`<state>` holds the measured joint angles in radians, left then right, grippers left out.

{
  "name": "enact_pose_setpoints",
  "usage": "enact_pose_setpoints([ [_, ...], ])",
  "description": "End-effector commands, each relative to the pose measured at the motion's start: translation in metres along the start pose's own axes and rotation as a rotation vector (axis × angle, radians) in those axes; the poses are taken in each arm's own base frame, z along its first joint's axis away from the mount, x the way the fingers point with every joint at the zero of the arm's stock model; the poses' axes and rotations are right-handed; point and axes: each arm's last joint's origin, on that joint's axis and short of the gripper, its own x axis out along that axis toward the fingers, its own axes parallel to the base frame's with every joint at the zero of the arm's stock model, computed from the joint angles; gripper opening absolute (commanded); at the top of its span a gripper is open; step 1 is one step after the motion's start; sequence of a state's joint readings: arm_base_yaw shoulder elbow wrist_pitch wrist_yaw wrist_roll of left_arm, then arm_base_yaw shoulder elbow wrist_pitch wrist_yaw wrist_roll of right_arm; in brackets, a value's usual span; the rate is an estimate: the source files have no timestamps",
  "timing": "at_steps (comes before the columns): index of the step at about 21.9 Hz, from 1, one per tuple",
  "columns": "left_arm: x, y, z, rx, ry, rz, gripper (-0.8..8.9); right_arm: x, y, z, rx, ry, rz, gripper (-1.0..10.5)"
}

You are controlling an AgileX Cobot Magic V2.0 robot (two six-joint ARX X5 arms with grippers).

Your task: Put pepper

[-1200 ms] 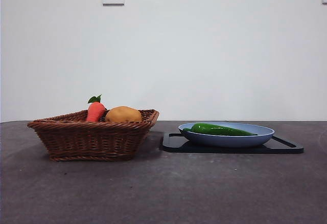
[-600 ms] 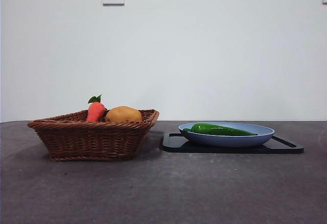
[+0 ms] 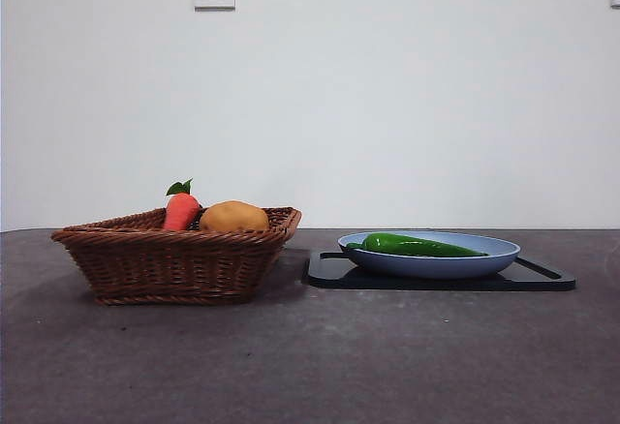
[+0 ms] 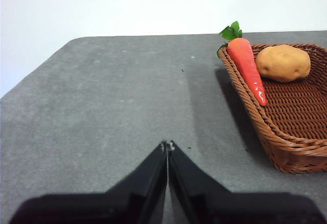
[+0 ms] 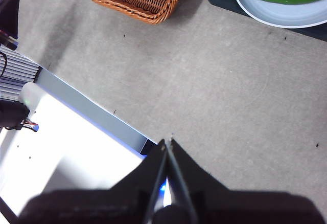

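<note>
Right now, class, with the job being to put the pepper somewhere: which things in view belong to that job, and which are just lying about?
Belongs to the job:
- pepper, lying in the blue plate
- left claw and right claw, both shut, holding nothing

Just lying about:
- black tray under the plate
- wicker basket
- carrot and potato in the basket

Even, bright light; soft shadows beside the basket (image 3: pixel 174 255); sharp focus.

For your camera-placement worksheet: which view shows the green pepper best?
The front view: the whole pepper lies along the blue plate. The right wrist view crops it at the picture's edge; the left wrist view misses it.
</note>
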<state>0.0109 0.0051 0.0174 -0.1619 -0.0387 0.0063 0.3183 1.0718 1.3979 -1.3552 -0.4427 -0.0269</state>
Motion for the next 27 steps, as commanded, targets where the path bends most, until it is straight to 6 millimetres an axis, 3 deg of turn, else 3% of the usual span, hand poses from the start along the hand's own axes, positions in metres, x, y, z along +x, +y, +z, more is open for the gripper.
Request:
enact_pose_setpoints([
  [1, 0.001, 0.0, -0.002, -0.01, -0.005, 0.001, 0.08, -0.002, 0.001, 0.002, -0.008, 0.004, 0.001, 0.1],
  [4, 0.001, 0.0, -0.002, -0.01, -0.005, 0.001, 0.08, -0.01, -0.001, 0.003, -0.058, -0.071, -0.025, 0.1],
  [7, 0.001, 0.0, -0.002, -0.01, -0.005, 0.001, 0.08, -0.036, 0.001, 0.001, -0.123, -0.356, -0.085, 0.1],
  [11, 0.001, 0.0, -0.002, -0.01, -0.005, 0.001, 0.08, -0.053, 0.001, -0.027, -0.2, -0.691, -0.188, 0.1],
  [14, 0.001, 0.0, -0.002, -0.01, -0.005, 0.001, 0.08, -0.038, -0.008, -0.055, -0.237, -0.85, -0.301, 0.1],
  [17, 0.001, 0.0, -0.002, -0.01, -0.005, 0.001, 0.08, -0.01, -0.025, -0.078, -0.234, -0.97, -0.403, 0.1],
  [27, 0.001, 0.0, -0.002, -0.01, -0.005, 0.001, 0.08, 0.064, -0.064, -0.129, -0.151, -1.075, -0.516, 0.1],
])
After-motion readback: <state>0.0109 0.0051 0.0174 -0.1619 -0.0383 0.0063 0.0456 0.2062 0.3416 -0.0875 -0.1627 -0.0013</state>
